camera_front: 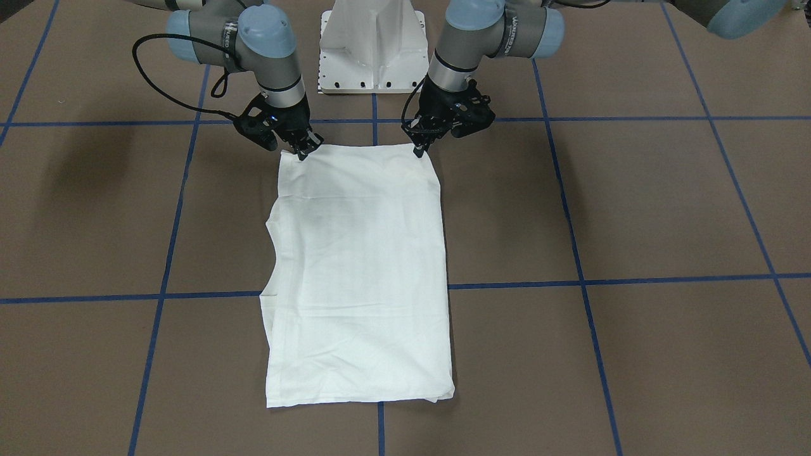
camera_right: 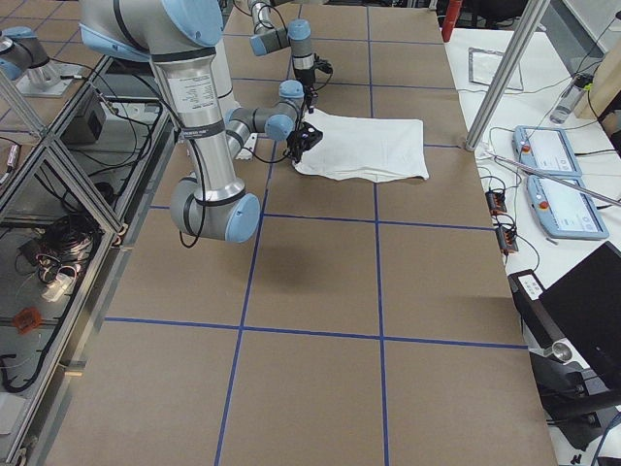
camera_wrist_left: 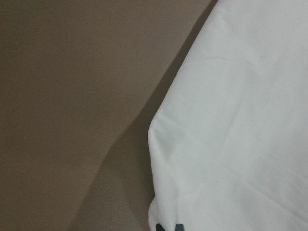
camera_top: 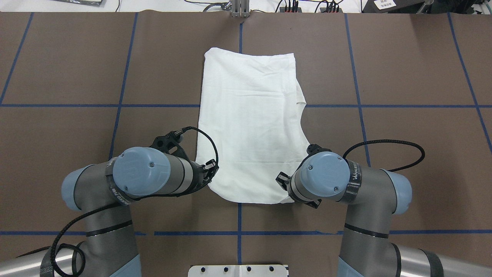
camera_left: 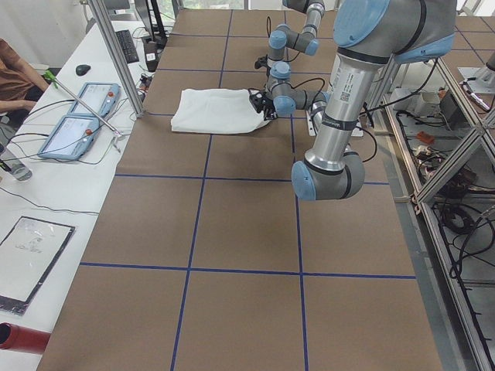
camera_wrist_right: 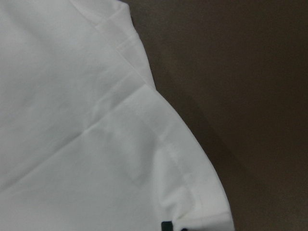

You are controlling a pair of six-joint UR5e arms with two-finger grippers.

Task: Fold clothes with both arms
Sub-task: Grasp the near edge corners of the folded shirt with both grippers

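Note:
The white T-shirt [camera_front: 361,266] lies folded into a long rectangle on the brown table, plain side up; no text or label shows. It also shows in the overhead view [camera_top: 250,123]. My left gripper [camera_front: 419,149] is shut on the shirt's near corner, on the right in the front-facing view. My right gripper [camera_front: 304,151] is shut on the other near corner. In the overhead view the left gripper [camera_top: 210,172] and right gripper [camera_top: 282,180] are partly hidden under the wrists. Both wrist views show white cloth [camera_wrist_left: 231,120] [camera_wrist_right: 72,120] raised a little, with shadow beneath.
The white pedestal base [camera_front: 374,50] stands just behind the shirt's near edge, between the arms. Blue tape lines [camera_top: 357,105] grid the brown table. A side desk with control tablets [camera_left: 77,116] runs along the far edge.

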